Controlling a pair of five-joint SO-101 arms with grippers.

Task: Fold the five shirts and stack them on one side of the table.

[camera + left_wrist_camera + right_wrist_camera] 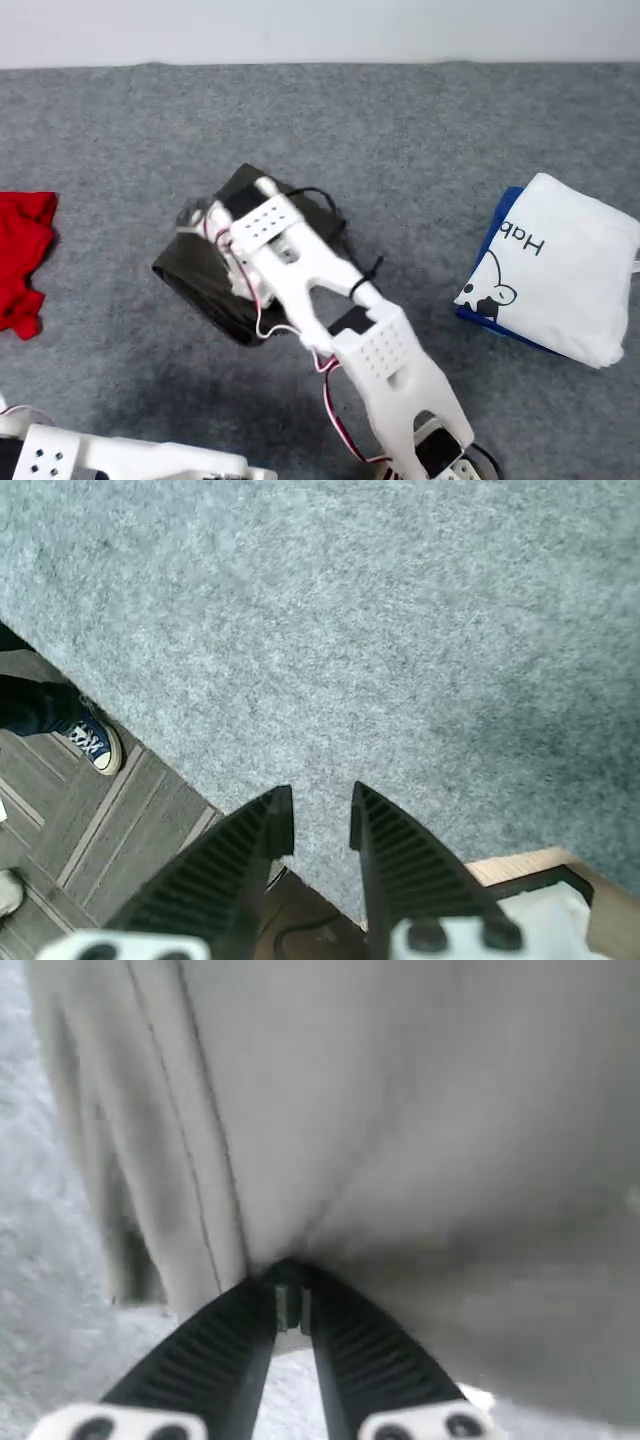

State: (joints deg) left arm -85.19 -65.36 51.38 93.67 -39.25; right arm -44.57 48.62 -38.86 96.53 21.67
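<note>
My right jaws pinch a thin fold of the dark shirt (200, 285), left jaws released; I reckon it may slip free.

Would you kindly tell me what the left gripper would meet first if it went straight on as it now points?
Most likely the grey table cover, not far from its edge. The left wrist view shows nothing between that and the left gripper, though depth is hard to judge.

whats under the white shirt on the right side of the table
A blue shirt: its edge shows along the white shirt's left and lower side. The rest is covered, so anything else below is hidden.
</note>
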